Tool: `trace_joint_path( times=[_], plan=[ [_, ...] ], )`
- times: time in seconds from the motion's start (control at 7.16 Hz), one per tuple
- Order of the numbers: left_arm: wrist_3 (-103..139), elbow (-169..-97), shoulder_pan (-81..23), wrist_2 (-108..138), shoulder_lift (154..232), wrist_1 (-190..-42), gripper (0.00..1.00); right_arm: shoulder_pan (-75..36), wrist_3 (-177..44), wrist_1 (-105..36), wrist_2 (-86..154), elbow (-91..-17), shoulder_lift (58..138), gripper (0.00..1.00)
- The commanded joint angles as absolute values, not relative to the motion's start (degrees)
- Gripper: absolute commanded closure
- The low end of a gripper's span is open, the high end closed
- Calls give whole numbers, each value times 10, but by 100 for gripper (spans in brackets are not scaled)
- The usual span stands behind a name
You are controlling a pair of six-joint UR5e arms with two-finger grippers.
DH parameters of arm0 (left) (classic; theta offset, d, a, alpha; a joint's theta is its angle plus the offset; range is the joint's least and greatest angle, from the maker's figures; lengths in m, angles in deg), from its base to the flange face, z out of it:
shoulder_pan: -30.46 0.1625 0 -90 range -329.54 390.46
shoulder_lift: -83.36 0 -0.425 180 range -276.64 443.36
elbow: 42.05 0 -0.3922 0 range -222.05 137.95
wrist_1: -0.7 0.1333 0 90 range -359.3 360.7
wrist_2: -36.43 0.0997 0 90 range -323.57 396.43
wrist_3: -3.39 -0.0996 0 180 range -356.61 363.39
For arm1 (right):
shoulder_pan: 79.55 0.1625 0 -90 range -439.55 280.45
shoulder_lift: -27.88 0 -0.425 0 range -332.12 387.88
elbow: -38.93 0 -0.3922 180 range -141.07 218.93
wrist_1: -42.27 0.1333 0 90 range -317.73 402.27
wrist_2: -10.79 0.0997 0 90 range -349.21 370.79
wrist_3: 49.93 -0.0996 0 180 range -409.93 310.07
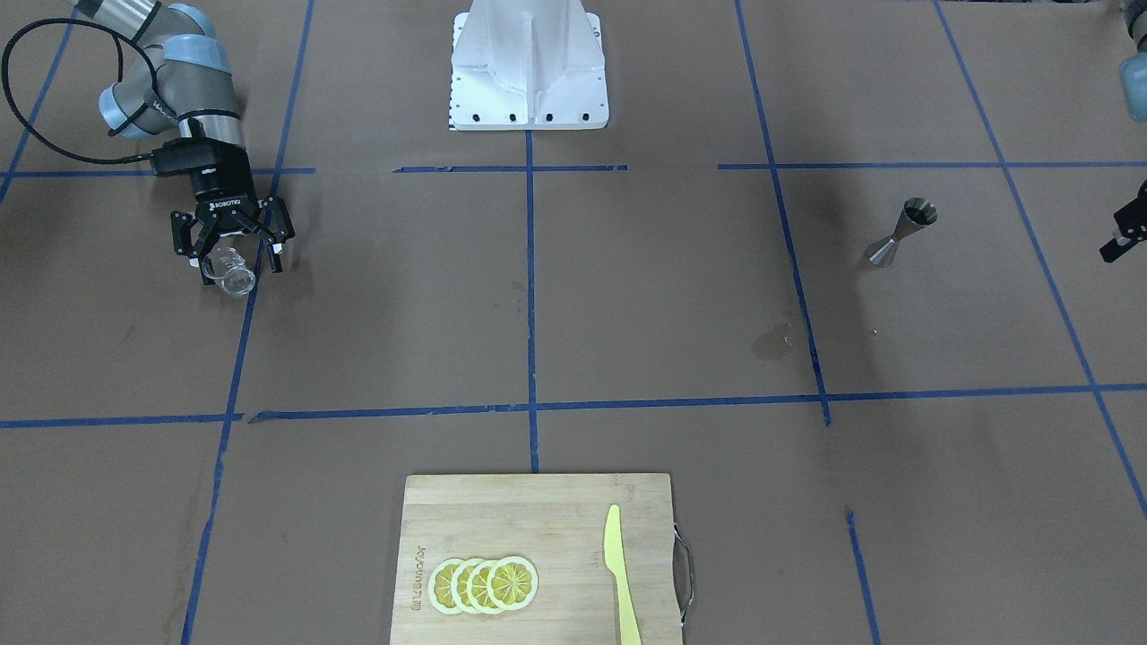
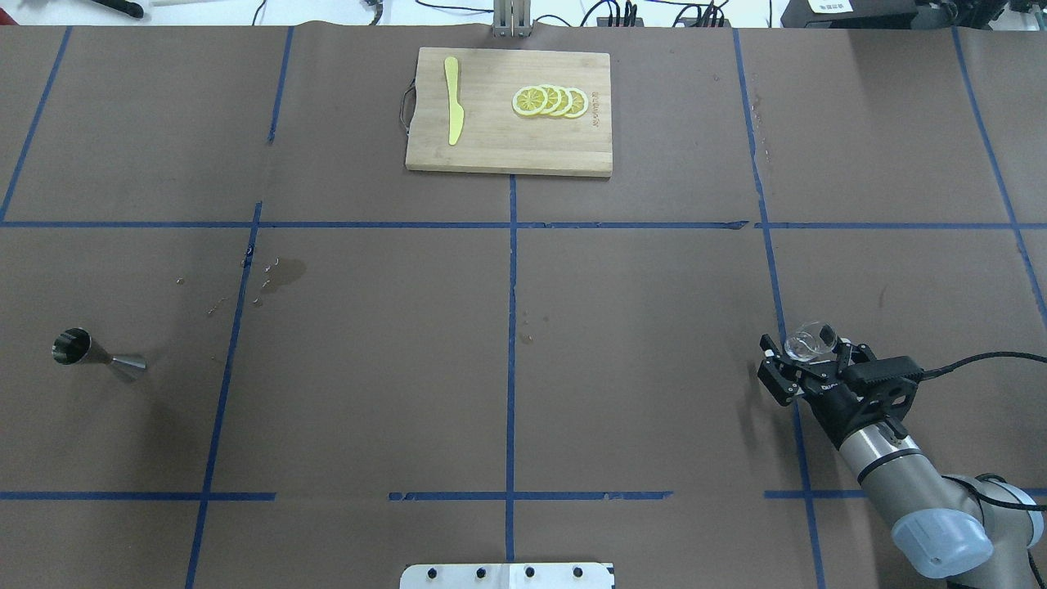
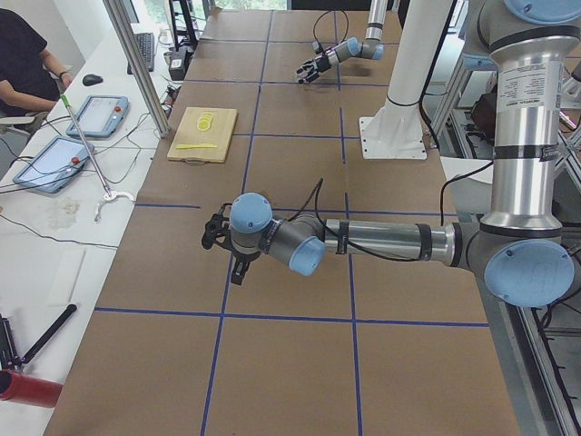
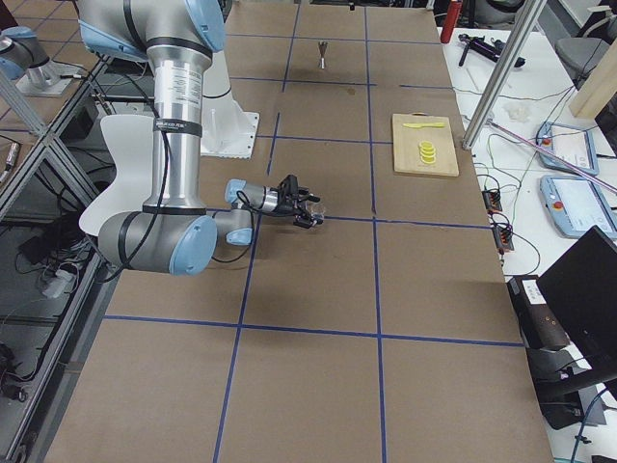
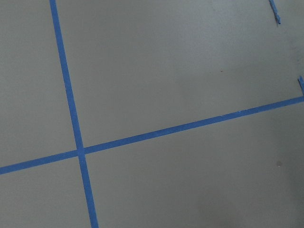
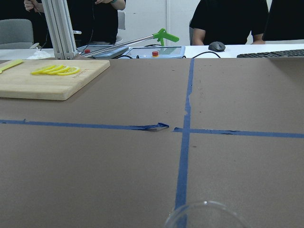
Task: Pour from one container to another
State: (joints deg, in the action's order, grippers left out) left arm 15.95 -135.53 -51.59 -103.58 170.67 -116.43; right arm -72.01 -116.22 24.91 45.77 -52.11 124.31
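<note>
The clear glass cup (image 1: 229,277) is at the table's right side, between the spread fingers of my right gripper (image 1: 235,260), which is open and reaches in low and nearly level. From overhead the glass cup (image 2: 810,339) sits at the tips of the right gripper (image 2: 811,358), and its fingers do not touch it. Only the glass cup's rim (image 6: 204,216) shows in the right wrist view. The steel jigger (image 1: 903,233) stands upright far across the table, also seen as the jigger (image 2: 94,353) overhead. My left gripper (image 1: 1125,235) is cut off at the edge near it; it is open.
A wooden cutting board (image 2: 491,147) with lemon slices (image 2: 550,101) and a yellow knife (image 2: 452,98) lies at the far middle edge. A wet stain (image 2: 286,272) marks the paper near the jigger. The white robot base (image 1: 529,72) stands at the near middle.
</note>
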Motion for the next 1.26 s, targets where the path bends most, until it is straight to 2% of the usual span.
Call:
trace_joint_path(
  times=[0.0, 0.84, 0.98, 1.12],
  plan=[
    [160, -1360, -516, -1036, 1704, -1165, 0, -721, -1163, 250, 458, -520, 1239, 0],
    [160, -1367, -516, -1037, 1700, -1165, 0, -748, -1166, 310, 540, -563, 1332, 0],
    [160, -1367, -516, -1037, 1700, -1165, 0, -748, -1166, 311, 582, -581, 1362, 0],
    [160, -1367, -516, -1037, 1700, -1165, 0, -747, -1176, 310, 618, -631, 1398, 0]
  ],
)
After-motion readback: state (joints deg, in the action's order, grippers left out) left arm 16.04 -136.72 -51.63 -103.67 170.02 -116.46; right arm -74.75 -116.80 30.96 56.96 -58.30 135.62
